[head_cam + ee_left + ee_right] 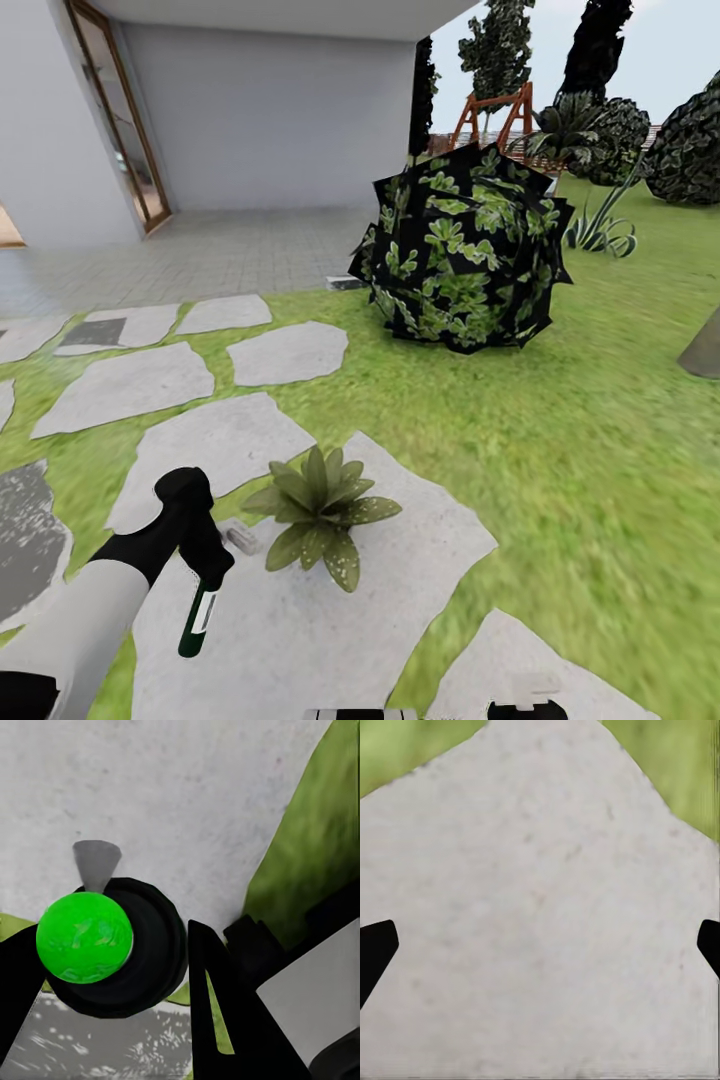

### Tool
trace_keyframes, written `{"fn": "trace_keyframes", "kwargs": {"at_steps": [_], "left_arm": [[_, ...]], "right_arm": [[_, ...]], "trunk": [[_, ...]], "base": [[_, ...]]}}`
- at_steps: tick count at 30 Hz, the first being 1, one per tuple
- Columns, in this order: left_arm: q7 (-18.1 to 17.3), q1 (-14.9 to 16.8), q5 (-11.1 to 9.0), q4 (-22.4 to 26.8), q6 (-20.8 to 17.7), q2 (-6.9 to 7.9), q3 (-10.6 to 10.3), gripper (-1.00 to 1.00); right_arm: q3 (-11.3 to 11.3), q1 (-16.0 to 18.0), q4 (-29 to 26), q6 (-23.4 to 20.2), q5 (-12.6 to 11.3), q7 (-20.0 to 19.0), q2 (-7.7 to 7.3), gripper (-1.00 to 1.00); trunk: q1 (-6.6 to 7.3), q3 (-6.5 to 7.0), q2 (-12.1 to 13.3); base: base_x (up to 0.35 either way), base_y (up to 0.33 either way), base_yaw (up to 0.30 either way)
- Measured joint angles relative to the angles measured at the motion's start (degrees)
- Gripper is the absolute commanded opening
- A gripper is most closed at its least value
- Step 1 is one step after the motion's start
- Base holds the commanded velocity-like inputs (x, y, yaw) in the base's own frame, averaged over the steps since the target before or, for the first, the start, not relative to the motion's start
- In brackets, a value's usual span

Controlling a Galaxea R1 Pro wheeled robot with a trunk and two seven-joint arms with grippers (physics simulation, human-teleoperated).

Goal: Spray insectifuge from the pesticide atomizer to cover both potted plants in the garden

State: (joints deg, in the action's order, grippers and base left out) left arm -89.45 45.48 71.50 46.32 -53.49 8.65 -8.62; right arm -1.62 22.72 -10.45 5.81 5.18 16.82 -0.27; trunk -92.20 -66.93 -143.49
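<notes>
I'm holding the slim dark green-black spray bottle with a white label (198,617) in my left gripper (205,560), fingers clamped on its upper part, bottle hanging bottom-down and slightly tilted over the big pale grey stepping stone (300,610), near that stone's left edge. In the left wrist view I'm looking down the bottle (112,949), its bright green round end facing the camera and a dark finger (225,1020) sitting against its side. A small low rosette of pointed green leaves, some pale-speckled (318,513), is sitting on the same stone near its upper edge, just beside the gripper, apart from the bottle. My right gripper (540,945) is hanging over a pale stone slab (540,870), fingertips (375,949) spread wide at the frame's sides, nothing between them. Green lawn (560,420) is surrounding the stones; a big dark broad-leaved shrub (460,260) is standing well beyond the rosette, by the grey paved terrace (220,255).
</notes>
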Motion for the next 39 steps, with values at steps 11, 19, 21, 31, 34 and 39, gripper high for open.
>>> {"fn": "trace_keyframes", "kwargs": {"at_steps": [11, 19, 21, 31, 34, 39], "left_arm": [[0.0, -0.2, -0.2, -0.1, 0.0, -0.25, 0.3, -1.00], [0.0, -4.5, -0.2, -0.5, 0.1, 0.53, 0.5, -1.00], [0.0, -5.9, -0.3, -0.4, 0.2, 0.68, 0.8, -1.00], [0.0, -5.6, -0.6, 0.0, -0.1, 0.07, 0.8, -1.00], [0.0, -5.3, -0.6, 0.1, -0.1, 0.19, 0.7, -1.00], [0.0, -5.3, -0.7, 0.3, -0.1, 0.43, 0.7, -1.00]], "right_arm": [[0.0, 0.0, 0.0, 0.0, 0.0, 0.0, 0.00, 1.00], [0.0, 0.0, 0.0, 0.1, 0.0, 0.0, 0.01, 1.00], [-0.1, 0.0, 0.0, 0.1, 0.0, 0.0, 0.02, 1.00], [0.0, 0.0, 0.0, 0.2, 0.0, 0.0, 0.01, 1.00], [0.0, 0.0, 0.0, 0.2, 0.0, 0.0, -0.02, 1.00], [-0.1, 0.0, 0.1, 0.2, 0.0, 0.0, -0.01, 1.00]], "trunk": [[0.00, 0.00, 0.0], [0.00, 0.00, 0.0], [0.00, 0.00, 0.0], [0.01, 0.00, 0.0], [0.01, 0.00, 0.0], [0.00, 0.00, 0.0]], "base": [[0.000, 0.002, -0.265], [0.000, 0.000, -0.012], [0.000, 0.000, 0.000], [0.021, 0.119, 0.000], [0.069, 0.278, 0.000], [0.014, 0.076, 0.000]]}}
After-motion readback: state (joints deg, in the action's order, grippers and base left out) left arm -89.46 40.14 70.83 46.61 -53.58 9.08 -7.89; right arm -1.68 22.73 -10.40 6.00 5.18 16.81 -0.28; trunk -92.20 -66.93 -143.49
